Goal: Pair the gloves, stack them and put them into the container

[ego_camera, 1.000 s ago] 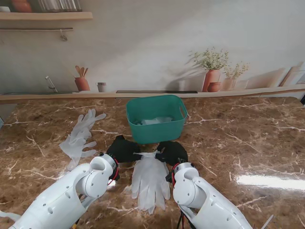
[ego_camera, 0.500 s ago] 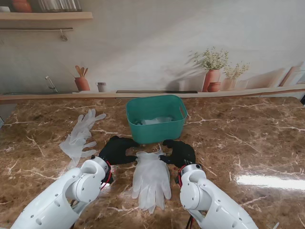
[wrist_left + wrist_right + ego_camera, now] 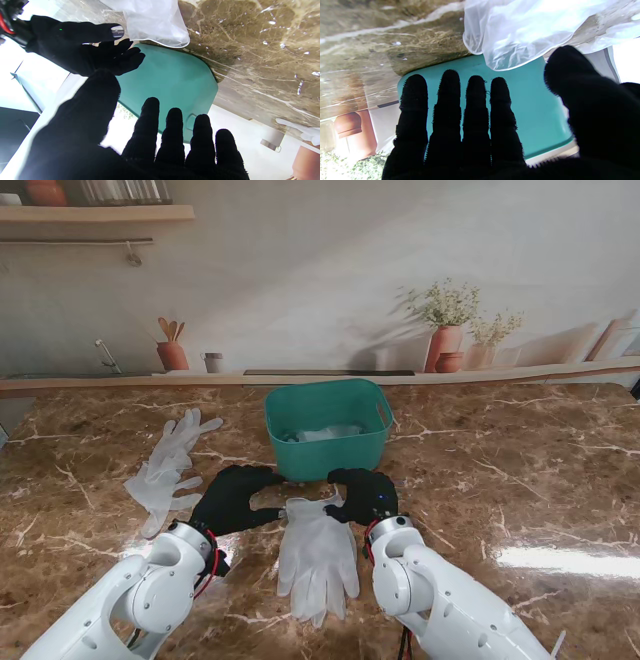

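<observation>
A stacked pair of translucent white gloves (image 3: 318, 556) lies flat on the bench (image 3: 500, 480), cuffs toward the container and fingers pointing toward me, crinkled and glossy. In the wrist views the thin, wrinkled cuff edge (image 3: 155, 22) (image 3: 520, 32) lies just in front of the basin's wall.

The left robot hand (image 3: 228, 498), in a black knit cover, hovers just left of the cuffs with its fingers (image 3: 150, 125) spread and nothing held. The right robot hand (image 3: 362, 494) sits just right of the cuffs, fingers (image 3: 475, 105) straight and side by side with the thumb apart, also holding nothing; whether it touches the cuff I cannot tell.

Farther out on the left lies a second pair of white gloves (image 3: 168, 465), loosely spread and overlapping, well apart from the first.

The teal plastic basin (image 3: 328, 427) stands just beyond the stacked pair, and something pale and translucent (image 3: 325, 433) lies in its bottom.

The bench is polished brown marble with pale veins and a bright glare patch on the right. Behind it runs a backdrop showing potted plants (image 3: 445, 320), a utensil pot (image 3: 172, 350) and a shelf (image 3: 95, 213).
</observation>
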